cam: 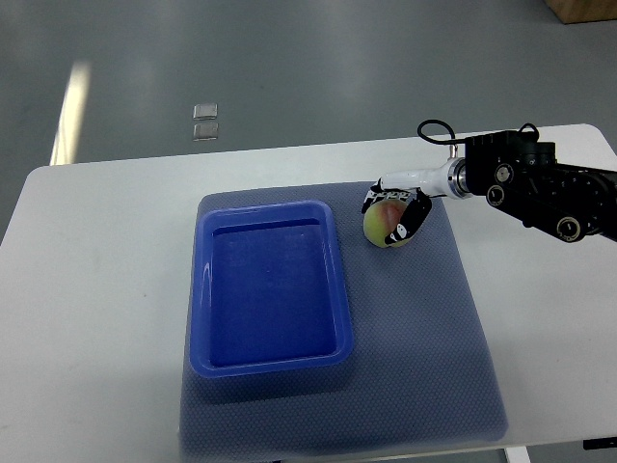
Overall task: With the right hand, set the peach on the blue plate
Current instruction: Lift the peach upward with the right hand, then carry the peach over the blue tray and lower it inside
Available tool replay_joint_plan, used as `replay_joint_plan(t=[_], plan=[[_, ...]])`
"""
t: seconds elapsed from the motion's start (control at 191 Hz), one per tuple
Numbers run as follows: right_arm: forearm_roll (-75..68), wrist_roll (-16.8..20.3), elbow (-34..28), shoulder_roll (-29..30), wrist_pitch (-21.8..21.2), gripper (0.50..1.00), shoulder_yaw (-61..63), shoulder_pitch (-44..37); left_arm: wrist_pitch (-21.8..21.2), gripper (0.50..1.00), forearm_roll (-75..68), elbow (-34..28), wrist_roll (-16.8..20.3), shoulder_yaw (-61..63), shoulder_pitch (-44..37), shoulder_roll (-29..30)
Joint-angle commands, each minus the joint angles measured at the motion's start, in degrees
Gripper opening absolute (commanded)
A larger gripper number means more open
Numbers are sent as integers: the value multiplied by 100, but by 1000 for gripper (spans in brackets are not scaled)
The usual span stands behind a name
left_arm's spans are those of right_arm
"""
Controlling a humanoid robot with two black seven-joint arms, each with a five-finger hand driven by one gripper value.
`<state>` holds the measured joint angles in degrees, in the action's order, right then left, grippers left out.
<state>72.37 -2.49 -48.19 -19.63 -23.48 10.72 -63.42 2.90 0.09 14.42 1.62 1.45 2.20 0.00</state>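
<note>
White table filled most of view, grey floor beyond far edge. Grey-blue mat covered table's middle down to near edge. Blue plate, rectangular tray shape with raised rim, lay on mat's left half, nothing in it. Right arm entered from right edge over table's far right corner. Right hand had fingers curled around peach. Peach at mat's far edge, just right of plate's far right corner, outside plate.
</note>
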Motion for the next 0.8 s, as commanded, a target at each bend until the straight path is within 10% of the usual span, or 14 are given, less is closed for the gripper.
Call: replay_joint_plan(t=[0.0,0.199,0.424,0.795], plan=[[-74,-41,-164,-261,-262,531,80,-416,0,1000,0,0,5,-5,0,0],[-923,-33,-1041,-1304,-1152,549,80,-1626,0,1000,0,0,5,-5,0,0],[-1471,29,-1737,-2045,-1152,641,71,-2403,9,1000,0,8,5,4,-9,0],[-1656,29,-1826,-1122,-1053,641,-26,-2368,9,1000,0,8,5,13,0,0]])
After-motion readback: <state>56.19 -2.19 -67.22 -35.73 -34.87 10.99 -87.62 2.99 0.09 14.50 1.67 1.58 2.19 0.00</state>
